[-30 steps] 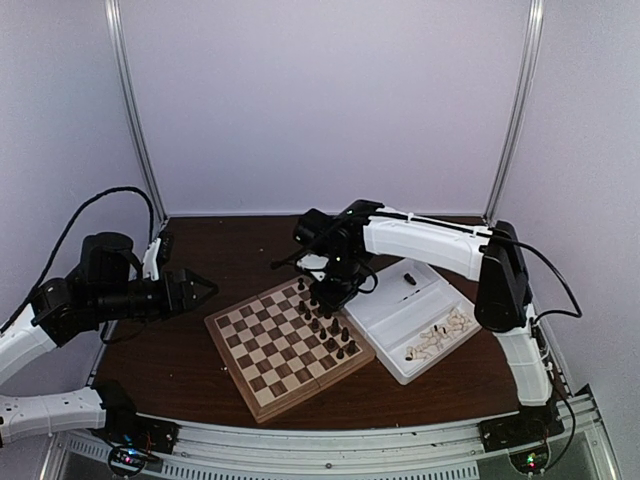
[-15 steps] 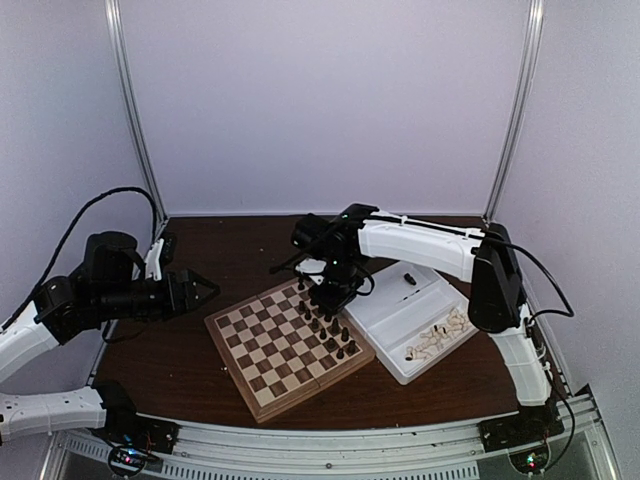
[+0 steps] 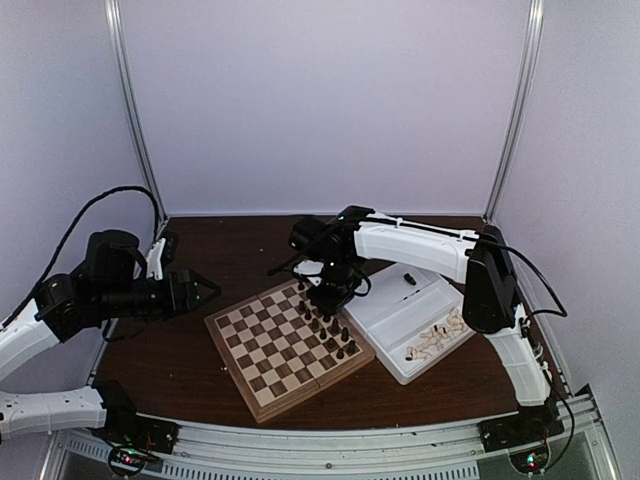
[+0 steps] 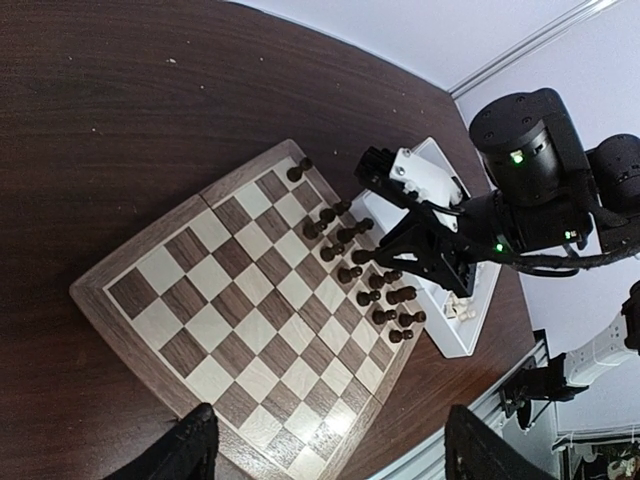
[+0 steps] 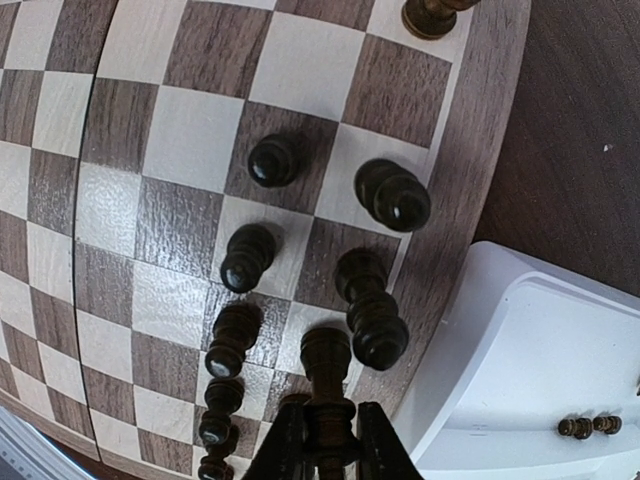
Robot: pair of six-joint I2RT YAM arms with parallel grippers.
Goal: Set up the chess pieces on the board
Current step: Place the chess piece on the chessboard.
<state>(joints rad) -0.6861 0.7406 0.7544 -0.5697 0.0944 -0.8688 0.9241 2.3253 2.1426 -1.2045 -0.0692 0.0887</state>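
Observation:
The board [image 3: 272, 352] lies mid-table, with dark chess pieces [image 3: 333, 331] standing in two rows along its right edge. My right gripper [image 5: 330, 442] is shut on a tall dark piece [image 5: 327, 375], its base low over a light square in the edge row; whether it touches I cannot tell. In the top view the right gripper [image 3: 326, 296] is over the board's far right corner. A lone dark piece [image 4: 297, 170] stands at the far corner. My left gripper [image 3: 207, 290] hovers open left of the board, holding nothing; its fingertips [image 4: 190, 452] frame the board [image 4: 215, 300].
A white two-compartment tray [image 3: 392, 318] sits against the board's right side, with cream pieces [image 3: 437, 340] in its near compartment and a dark piece [image 3: 408, 278] in the far one. The right arm [image 3: 420, 245] reaches across above the tray. Walls close in on three sides.
The right gripper with its piece has crept slightly left and down over the board's right edge. The left arm has barely shifted.

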